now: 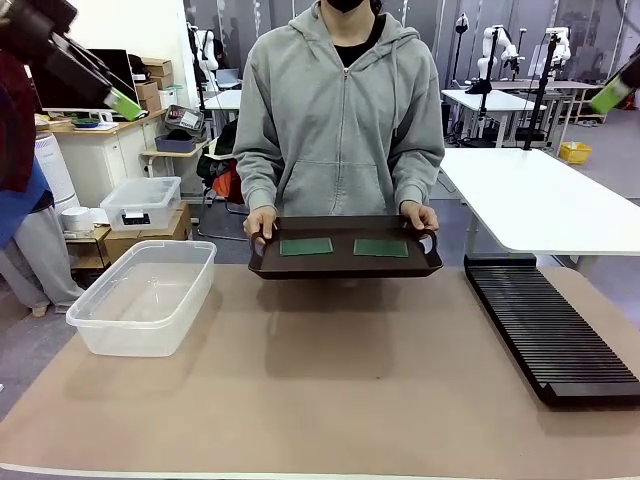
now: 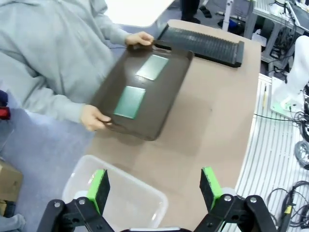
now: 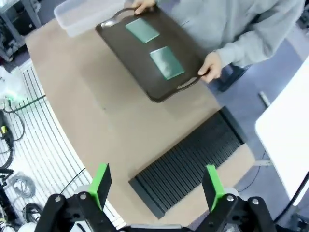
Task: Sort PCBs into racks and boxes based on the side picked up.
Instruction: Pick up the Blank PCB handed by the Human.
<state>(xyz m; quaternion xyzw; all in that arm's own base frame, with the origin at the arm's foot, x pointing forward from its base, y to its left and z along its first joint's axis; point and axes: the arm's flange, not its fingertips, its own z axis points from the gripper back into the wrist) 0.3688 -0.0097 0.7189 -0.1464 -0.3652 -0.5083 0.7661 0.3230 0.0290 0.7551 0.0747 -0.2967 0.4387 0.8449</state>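
Fingers spread on left gripper and right gripper; PCBs too small for detail.

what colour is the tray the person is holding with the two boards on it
Dark brown, nearly black. The tray shows best in the right wrist view, with the two green PCBs lying flat on it.

Lab, rows of white worktables
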